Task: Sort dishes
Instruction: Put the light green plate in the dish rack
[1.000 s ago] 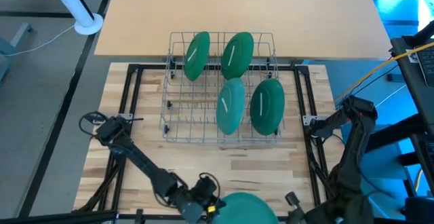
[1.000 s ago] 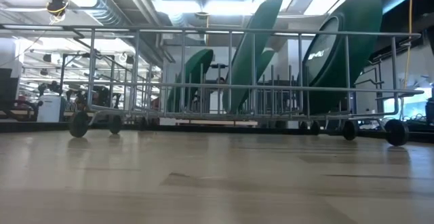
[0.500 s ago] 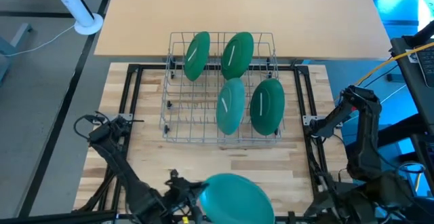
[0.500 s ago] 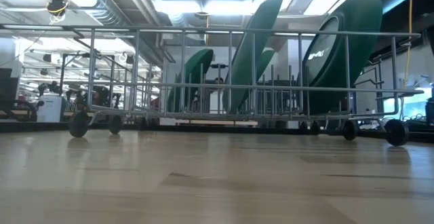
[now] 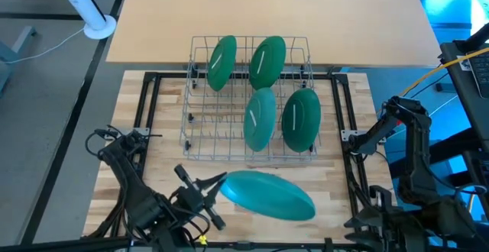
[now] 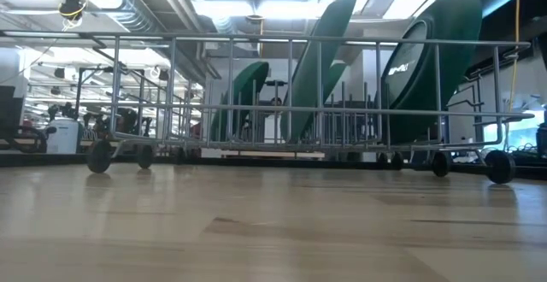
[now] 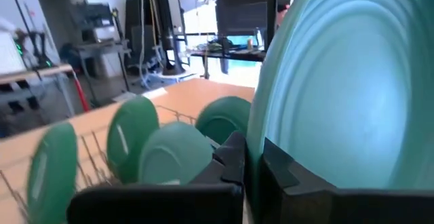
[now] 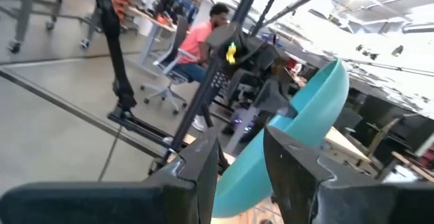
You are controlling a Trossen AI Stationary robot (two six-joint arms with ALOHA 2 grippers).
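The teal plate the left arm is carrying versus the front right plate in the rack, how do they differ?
The carried teal plate is lighter and bluer; the front right rack plate is darker green. The carried one is held by its edge in the left end effector above the table; the other stands on edge in the wire rack. Both are plain and round.

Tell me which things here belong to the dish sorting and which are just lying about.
Job:
teal plate, clamped at its rim by the left gripper
four green plates standing in the wire rack

Lying about:
white lamp base
right gripper, open and idle at the table's right
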